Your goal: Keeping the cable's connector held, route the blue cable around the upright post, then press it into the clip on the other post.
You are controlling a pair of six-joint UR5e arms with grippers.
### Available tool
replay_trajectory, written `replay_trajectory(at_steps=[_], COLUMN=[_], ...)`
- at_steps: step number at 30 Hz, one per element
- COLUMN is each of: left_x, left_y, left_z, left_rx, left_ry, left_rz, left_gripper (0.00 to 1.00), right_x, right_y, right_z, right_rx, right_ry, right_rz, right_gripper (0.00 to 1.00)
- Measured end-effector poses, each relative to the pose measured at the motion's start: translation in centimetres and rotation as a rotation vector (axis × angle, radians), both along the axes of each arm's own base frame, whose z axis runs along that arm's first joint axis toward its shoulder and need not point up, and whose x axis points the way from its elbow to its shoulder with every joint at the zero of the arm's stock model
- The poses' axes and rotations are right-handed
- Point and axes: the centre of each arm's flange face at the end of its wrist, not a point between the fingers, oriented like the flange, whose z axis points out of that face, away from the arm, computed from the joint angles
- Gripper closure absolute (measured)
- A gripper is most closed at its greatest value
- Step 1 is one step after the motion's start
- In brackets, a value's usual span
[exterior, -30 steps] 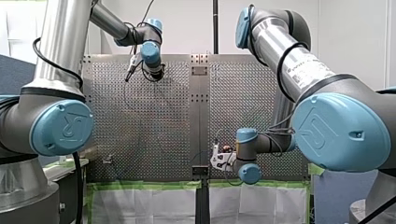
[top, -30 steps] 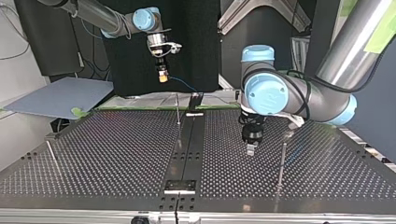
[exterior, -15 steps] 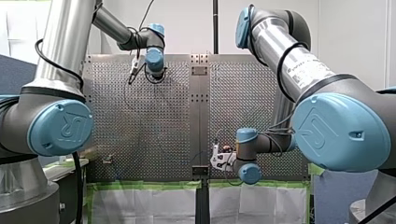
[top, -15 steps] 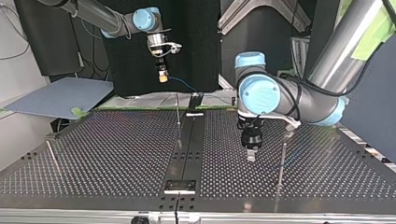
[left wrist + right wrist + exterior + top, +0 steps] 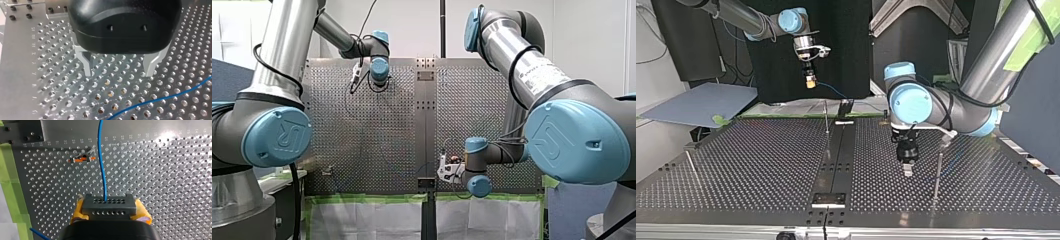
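High over the far edge in the top view, my right gripper (image 5: pixel 810 83) hangs pointing down. In the right wrist view its yellow pads (image 5: pixel 79 208) are shut on the dark grey connector (image 5: pixel 109 206). The blue cable (image 5: pixel 101 160) runs from the connector out over the table, past a small orange-marked clip (image 5: pixel 82 158). My left gripper (image 5: pixel 907 169) points down close over the table beside a thin upright post (image 5: pixel 937 172). In the left wrist view its metal fingers (image 5: pixel 86 65) stand open with nothing between them, and the blue cable (image 5: pixel 160 98) lies on the table just ahead.
Another thin post (image 5: pixel 826 117) stands near the far middle of the perforated table (image 5: pixel 761 165), below my right gripper. A third post (image 5: pixel 691 162) leans at the top view's left. A flat metal strip (image 5: pixel 836 160) runs down the table's centre.
My left gripper has moved toward the top view's near edge and come lower over the table, still open. My right arm and the connector have not moved.
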Motion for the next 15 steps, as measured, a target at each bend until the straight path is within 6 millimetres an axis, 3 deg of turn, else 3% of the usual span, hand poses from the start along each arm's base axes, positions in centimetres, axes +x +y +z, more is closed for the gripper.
replay_trajectory(at_steps=[8,15], left_x=[1.5,2.1], left_y=[0.2,0.7], left_z=[-3.0,-3.6], left_rx=[0.048,0.096], left_ry=[0.041,0.037], left_rz=[0.028,0.073], left_gripper=[0.00,0.00], right_x=[0.0,0.0], right_y=[0.0,0.0], right_z=[0.0,0.0], right_rx=[-0.001,-0.002], right_ry=[0.001,-0.001], right_rz=[0.000,0.000], right_gripper=[1.00,1.00])
